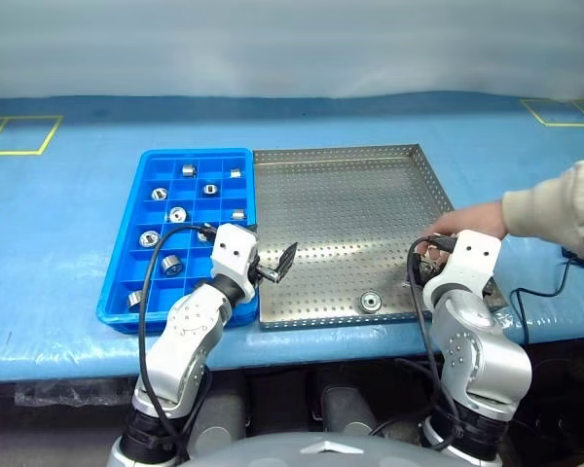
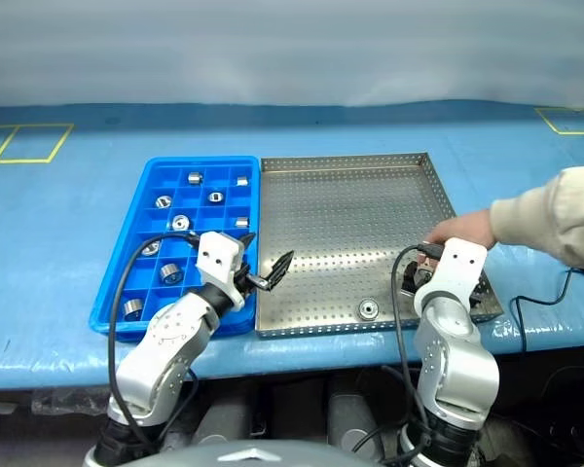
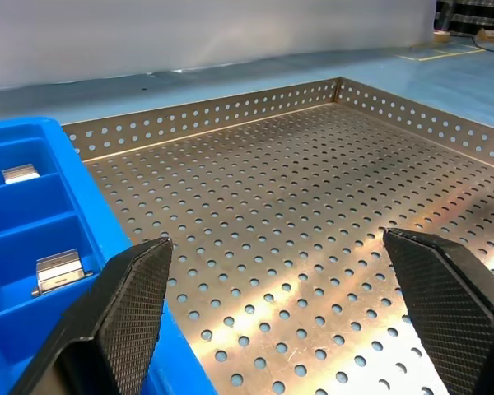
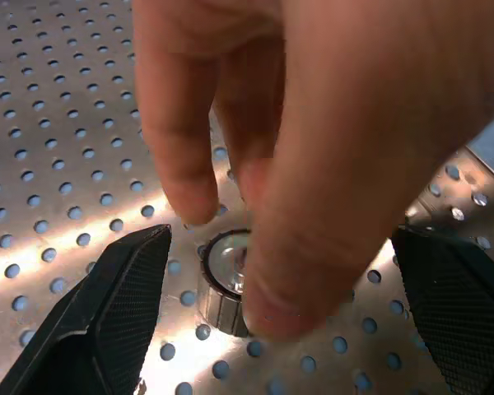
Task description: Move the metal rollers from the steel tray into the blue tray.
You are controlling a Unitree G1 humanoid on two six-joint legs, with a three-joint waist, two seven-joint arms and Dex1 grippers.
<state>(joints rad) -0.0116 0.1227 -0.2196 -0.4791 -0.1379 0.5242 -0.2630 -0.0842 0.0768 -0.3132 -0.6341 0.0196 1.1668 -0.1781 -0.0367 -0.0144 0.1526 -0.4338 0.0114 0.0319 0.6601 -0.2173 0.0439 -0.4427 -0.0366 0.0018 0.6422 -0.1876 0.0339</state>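
The blue tray [image 1: 197, 154] lies on the left with several metal rollers [image 1: 171, 263] in its cells. Against its right side lies the perforated steel tray [image 1: 341, 214], where one roller [image 1: 371, 301] rests near the front rim. My left gripper [image 3: 273, 247] hovers open and empty over the seam between the two trays. At the steel tray's front right corner my right gripper [image 4: 280, 239] stands open. A person's hand [image 4: 313, 123] holds another roller [image 4: 224, 284] on the tray floor between its fingers [image 4: 123, 304].
The person's sleeve [image 1: 555, 209] reaches in from the right edge. A black cable [image 1: 540, 292] trails off the table there. Yellow tape squares [image 1: 19, 134] mark the pale blue table cover at the back corners. The table's front edge runs just behind my arms.
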